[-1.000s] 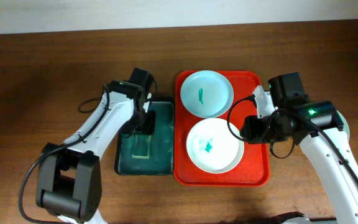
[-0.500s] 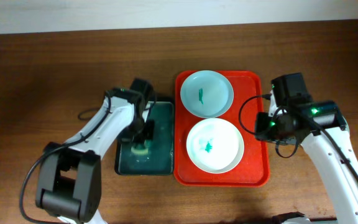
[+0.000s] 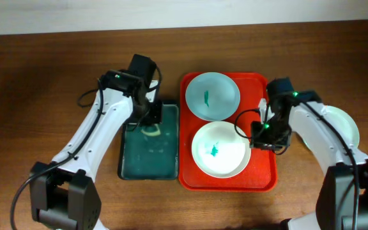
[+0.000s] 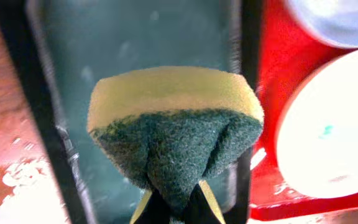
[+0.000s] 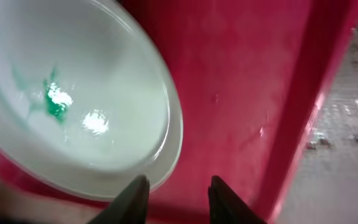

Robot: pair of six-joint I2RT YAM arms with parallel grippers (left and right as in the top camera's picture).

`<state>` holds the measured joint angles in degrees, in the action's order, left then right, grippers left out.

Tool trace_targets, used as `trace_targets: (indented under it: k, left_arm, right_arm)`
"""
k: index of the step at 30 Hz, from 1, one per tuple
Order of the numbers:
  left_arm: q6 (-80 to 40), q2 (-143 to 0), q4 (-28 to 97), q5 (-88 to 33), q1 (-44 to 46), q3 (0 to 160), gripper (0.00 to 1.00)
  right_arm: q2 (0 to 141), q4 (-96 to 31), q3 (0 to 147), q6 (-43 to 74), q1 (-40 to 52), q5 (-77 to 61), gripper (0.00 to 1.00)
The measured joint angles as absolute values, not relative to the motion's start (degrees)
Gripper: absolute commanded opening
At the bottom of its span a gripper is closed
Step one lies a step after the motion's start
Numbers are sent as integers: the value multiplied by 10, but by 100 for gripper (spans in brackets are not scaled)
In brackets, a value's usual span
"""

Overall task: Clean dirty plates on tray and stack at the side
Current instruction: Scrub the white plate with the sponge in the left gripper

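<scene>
Brown wooden table filled the overhead view, with a pale wall strip along its far edge. At centre sat the red tray holding 2 plates, the far plate and the near plate, each smeared teal. A 3rd plate lay on the wood to the right, partly under the right arm. The left gripper pinched a sponge above the dark green tray. The right gripper hung spread and empty just beside the near plate's rim.

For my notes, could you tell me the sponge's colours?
The sponge is yellow with a dark green side; best in left wrist view.
</scene>
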<state>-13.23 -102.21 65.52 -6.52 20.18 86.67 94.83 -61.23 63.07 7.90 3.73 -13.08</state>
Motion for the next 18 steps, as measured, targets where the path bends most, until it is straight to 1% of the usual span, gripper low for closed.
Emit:
trace_targets:
  k: [2,3,6,7,11,14,18]
  left_arm:
    - [-132,-1022,612,-88,233,867,0]
    - [-132,-1022,606,-92,246,867,0]
    - [-150,-1026,560,-103,300,867,0]
    - [-161,-1036,550,-106,321,867,0]
    - [-186,-1095,509,-143,364,867,0]
    - [-220,-1150,484,-168,398,867,0]
    - [-243,-1223,429,-252,421,867,0]
  right_arm:
    - [949,-524,578,77,37,-132,33]
    - [950,-504,564,77,37,-132,33]
    - [951,-425,494,83,37,-145,14]
    - [947,-410,486,90,37,-152,5]
    - [943,-375,474,103,36,-171,4]
    - [943,-373,473,112,35,-175,4]
    - [942,-374,472,117,35,-175,4]
